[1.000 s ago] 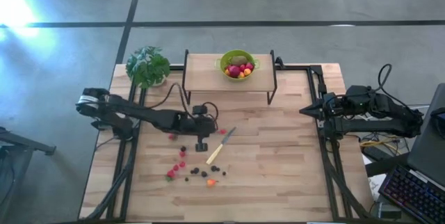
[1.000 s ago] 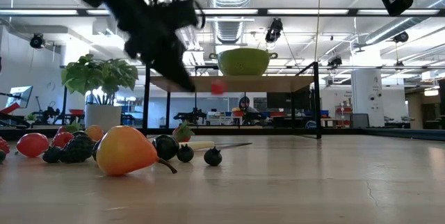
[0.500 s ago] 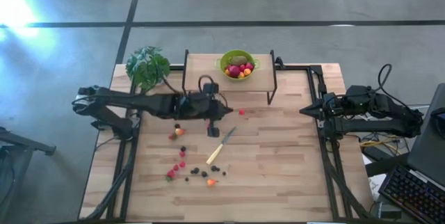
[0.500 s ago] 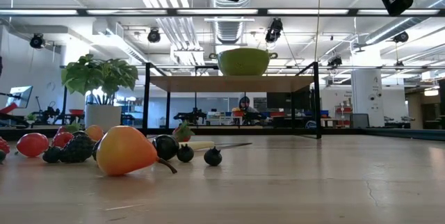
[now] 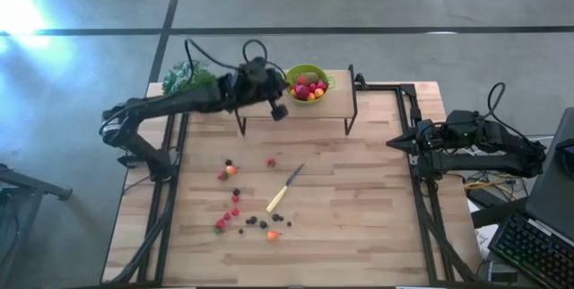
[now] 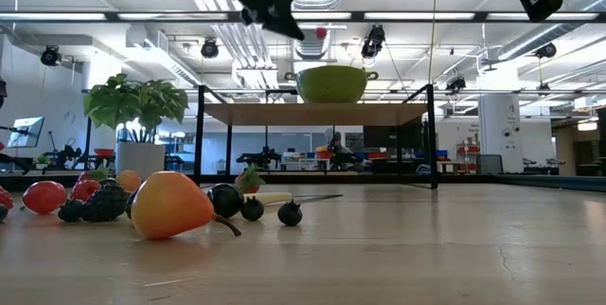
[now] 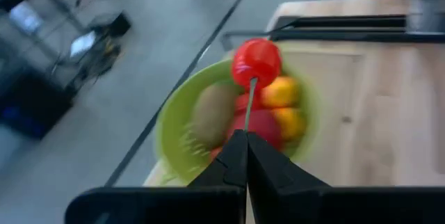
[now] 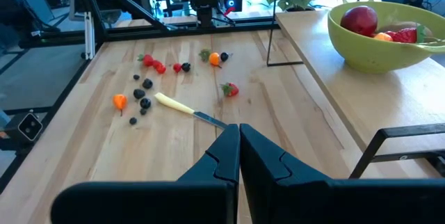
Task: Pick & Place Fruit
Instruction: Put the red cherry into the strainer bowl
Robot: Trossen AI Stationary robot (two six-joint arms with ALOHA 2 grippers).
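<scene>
Left gripper clenched on the stem of a red cherry, held just above the green bowl of fruit on the raised shelf, loose fruit pieces and knife on the table below, right gripper clenched shut, empty, at the table's right edge

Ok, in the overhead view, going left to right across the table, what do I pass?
Potted plant → left gripper holding a cherry → green bowl of fruit on the raised shelf → right gripper, parked at the table's right edge.
</scene>
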